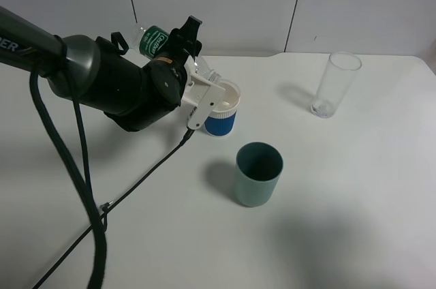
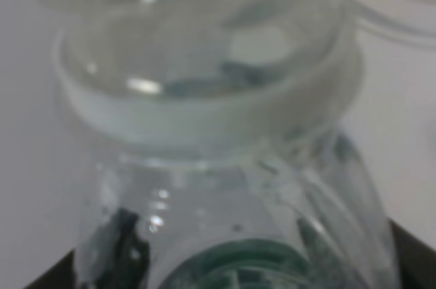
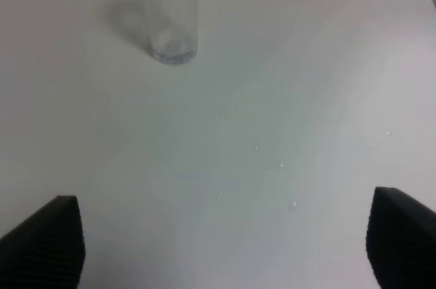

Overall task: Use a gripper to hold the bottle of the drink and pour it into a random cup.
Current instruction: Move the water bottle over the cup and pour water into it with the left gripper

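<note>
**Left gripper, pouring pose.** My left gripper (image 1: pixel 184 42) is clamped across the body of the bottle (image 1: pixel 155 41), next to its green label. The bottle is tipped with its base raised towards the back wall and its neck slanting down towards the cup (image 1: pixel 223 110), the white one with the blue band. My white housing sits just in front of that cup's rim but leaves the bottle's mouth in view. I still cannot tell whether the mouth is inside the rim or only above it. In the left wrist view the neck ring fills the frame, blurred, with a pale rim beyond it. No stream of the drink can be made out in any view.

**Judgement.** This is the pour itself.
- Roll the wrist slowly, so the flow starts as a trickle rather than a gulp.
- Keep the mouth over the cup's middle, not over its edge.
- Hold the squeeze constant, since thin plastic is likely to spurt if pinched harder.
- Keep the housing off the paper cup, which looks light enough to slide or tip.

**Surroundings.** The grey-green cup (image 1: pixel 259 173) stands near, on the camera side. The tall glass (image 1: pixel 335 84) stands well apart to my right.

**Right gripper.** My right gripper (image 3: pixel 225 241) has its fingers spread wide and holds nothing. It hangs above the table (image 3: pixel 306 64), where a few droplets (image 3: pixel 281 164) lie. It is best kept clear of the pour.
</note>
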You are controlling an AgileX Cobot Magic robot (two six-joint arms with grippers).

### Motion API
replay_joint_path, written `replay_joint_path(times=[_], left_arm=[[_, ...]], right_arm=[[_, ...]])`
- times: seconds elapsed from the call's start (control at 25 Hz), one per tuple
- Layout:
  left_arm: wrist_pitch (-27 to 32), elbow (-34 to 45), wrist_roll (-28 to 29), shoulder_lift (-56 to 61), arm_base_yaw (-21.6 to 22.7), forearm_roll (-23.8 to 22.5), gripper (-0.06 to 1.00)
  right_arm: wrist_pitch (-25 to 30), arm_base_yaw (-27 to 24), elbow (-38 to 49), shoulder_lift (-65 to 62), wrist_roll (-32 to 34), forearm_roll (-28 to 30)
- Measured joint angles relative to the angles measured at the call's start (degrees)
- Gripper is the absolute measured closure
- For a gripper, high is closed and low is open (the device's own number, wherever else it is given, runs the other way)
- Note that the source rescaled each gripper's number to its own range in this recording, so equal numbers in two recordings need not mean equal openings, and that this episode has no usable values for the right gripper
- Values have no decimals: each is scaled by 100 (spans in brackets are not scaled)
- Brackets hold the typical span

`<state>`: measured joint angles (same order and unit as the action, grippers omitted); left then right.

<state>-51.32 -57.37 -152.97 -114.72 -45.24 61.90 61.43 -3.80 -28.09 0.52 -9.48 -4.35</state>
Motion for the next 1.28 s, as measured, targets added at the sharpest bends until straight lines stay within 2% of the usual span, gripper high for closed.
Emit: replay_joint_path(times=[0.88,1.28], left_arm=[[-199,0,-43,0,0,-84,93],[-216,0,-586,0,0,-84,93]], right_arm=[[0,0,0,0,0,0],[0,0,0,0,0,0]])
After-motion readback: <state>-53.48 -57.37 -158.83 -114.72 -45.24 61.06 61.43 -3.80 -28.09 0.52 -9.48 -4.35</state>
